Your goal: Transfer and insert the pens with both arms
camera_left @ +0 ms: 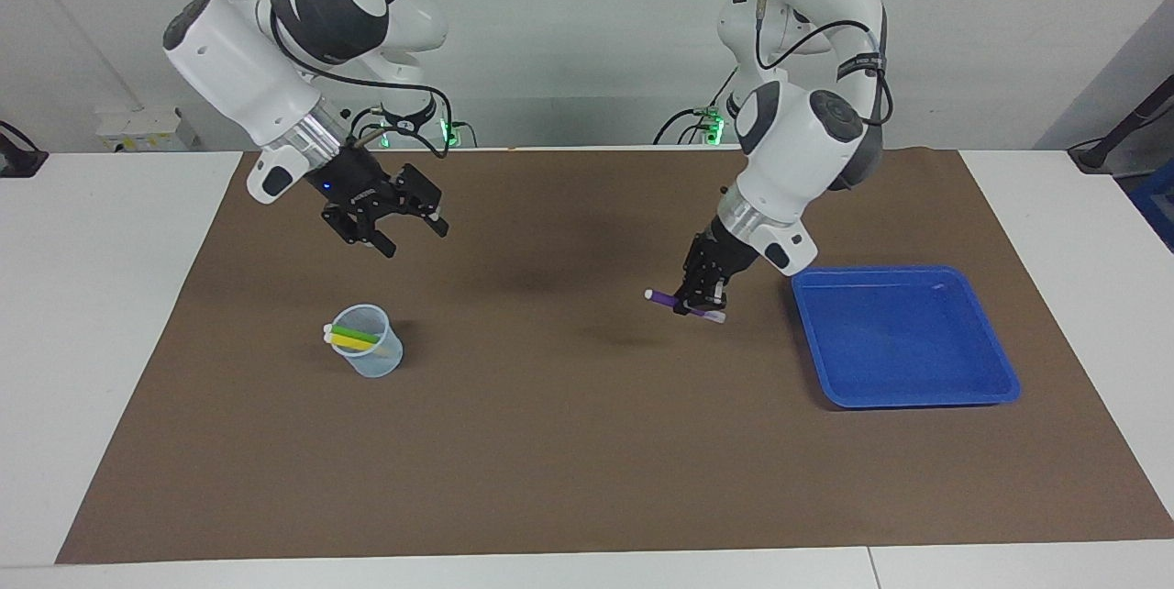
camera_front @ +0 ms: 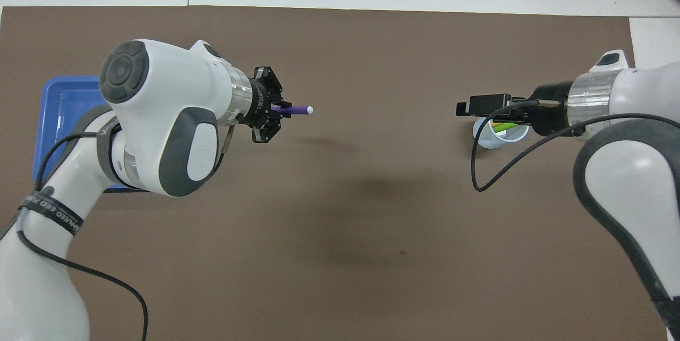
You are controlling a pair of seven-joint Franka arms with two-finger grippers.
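Two arms work above a brown mat [camera_left: 587,442] on a white table [camera_left: 92,341]. The right gripper [camera_left: 404,227] hangs in the air with its fingers spread and nothing between them, over the mat beside the cup, toward the middle. Over the middle of the mat, the left gripper [camera_left: 699,303] is clenched on the purple pen [camera_left: 662,298], which lies roughly level in the air, its pale tip pointing toward the right arm's end of the table. Farther out, the blue tray [camera_left: 917,392] sits at the left arm's end. A clear cup [camera_left: 374,360] stands toward the right arm's end, holding the yellow pen [camera_left: 353,346] and the green pen [camera_left: 356,333], both leaning on its rim.
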